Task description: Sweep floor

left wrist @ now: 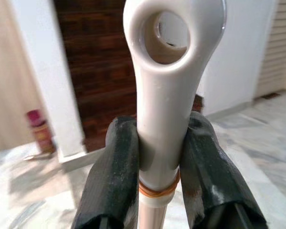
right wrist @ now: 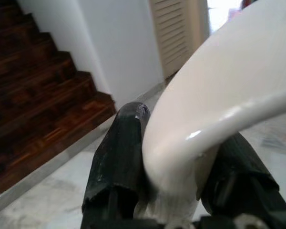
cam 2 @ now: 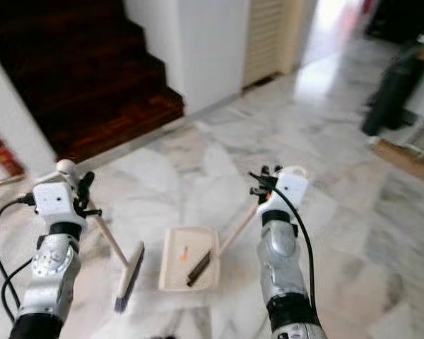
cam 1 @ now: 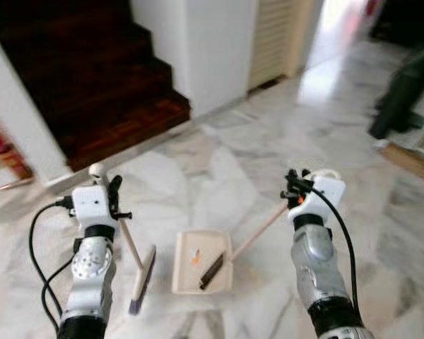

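Left gripper [left wrist: 162, 157] is clamped on the broom handle [left wrist: 164, 119] just below its looped end, both black fingers [left wrist: 112, 176] pressed against the shaft. The broom [cam 1: 136, 263] slants down from that grip, and its brush head [cam 1: 143, 280] rests on the marble floor [cam 1: 268, 155] just left of the dustpan [cam 1: 201, 263]. Right gripper [right wrist: 174, 176] is closed around the curved white top of the dustpan handle [right wrist: 214, 100]; the handle's shaft [cam 1: 258, 232] runs down and left to the pan. The dustpan sits flat on the floor between the two arms, holding a small orange scrap [cam 1: 194, 257] and a dark strip [cam 1: 212, 270]. Dark wooden stairs [cam 1: 92, 78] rise at upper left beside a white wall [cam 1: 212, 49]; a louvred door [cam 1: 272, 39] stands further right.
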Robot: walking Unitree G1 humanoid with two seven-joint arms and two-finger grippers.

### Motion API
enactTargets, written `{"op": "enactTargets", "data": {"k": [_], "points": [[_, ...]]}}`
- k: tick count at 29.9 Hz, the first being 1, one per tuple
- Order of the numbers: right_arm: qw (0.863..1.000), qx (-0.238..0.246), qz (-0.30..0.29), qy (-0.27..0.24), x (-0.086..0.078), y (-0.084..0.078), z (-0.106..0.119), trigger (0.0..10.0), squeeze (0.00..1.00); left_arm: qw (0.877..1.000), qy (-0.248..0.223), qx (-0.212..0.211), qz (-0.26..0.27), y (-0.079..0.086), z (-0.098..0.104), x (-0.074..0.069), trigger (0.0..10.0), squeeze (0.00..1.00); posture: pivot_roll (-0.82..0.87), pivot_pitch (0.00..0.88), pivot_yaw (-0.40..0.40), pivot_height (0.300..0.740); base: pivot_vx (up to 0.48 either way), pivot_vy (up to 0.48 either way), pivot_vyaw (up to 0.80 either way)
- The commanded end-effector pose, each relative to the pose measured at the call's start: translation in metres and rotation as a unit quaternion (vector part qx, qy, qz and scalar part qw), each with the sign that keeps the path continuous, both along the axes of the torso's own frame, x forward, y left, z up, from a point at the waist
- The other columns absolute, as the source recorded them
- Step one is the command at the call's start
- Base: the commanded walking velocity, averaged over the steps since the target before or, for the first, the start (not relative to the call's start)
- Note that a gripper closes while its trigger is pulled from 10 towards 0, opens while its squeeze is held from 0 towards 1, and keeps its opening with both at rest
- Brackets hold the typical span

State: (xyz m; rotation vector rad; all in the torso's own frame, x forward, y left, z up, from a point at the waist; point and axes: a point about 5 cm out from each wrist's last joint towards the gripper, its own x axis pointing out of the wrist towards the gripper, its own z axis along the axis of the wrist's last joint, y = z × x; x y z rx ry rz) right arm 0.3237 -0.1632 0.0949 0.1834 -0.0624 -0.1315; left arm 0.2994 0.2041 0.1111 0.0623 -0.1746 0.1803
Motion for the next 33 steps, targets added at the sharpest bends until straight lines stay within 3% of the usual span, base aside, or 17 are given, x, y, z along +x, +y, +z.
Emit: {"op": "enactTargets", "data": {"k": [1,11,23,33], "points": [[1.0,-0.006,0.006,-0.026,0.0042,0.0034,0.0133,10.0,0.0,1.0,-0.028,0.006,0.006,0.0023,0.0126,0.0018,10.0,0.0,0.02,0.0,-0.031,0.74,0.0,0.0,0.8],[1.0,0.003,0.003,-0.017,0.0049,0.0049,0.0111,10.0,0.0,1.0,-0.029,0.002,0.01,0.004,0.0132,0.0015,10.0,0.0,0.03,0.005,-0.022,0.74,0.0,0.0,0.74],[1.0,0.01,0.008,-0.005,0.0049,0.0069,0.0074,10.0,0.0,1.0,-0.026,-0.003,0.014,0.0056,0.0126,0.0011,10.0,0.0,0.02,0.015,-0.021,0.74,0.0,0.0,0.0],[1.0,0.021,0.016,0.012,0.0066,0.0084,0.0038,10.0,0.0,0.999,-0.027,-0.003,0.018,0.0064,0.0138,0.0026,10.0,0.0,0.02,0.028,-0.022,0.74,0.0,0.31,0.0]]}}
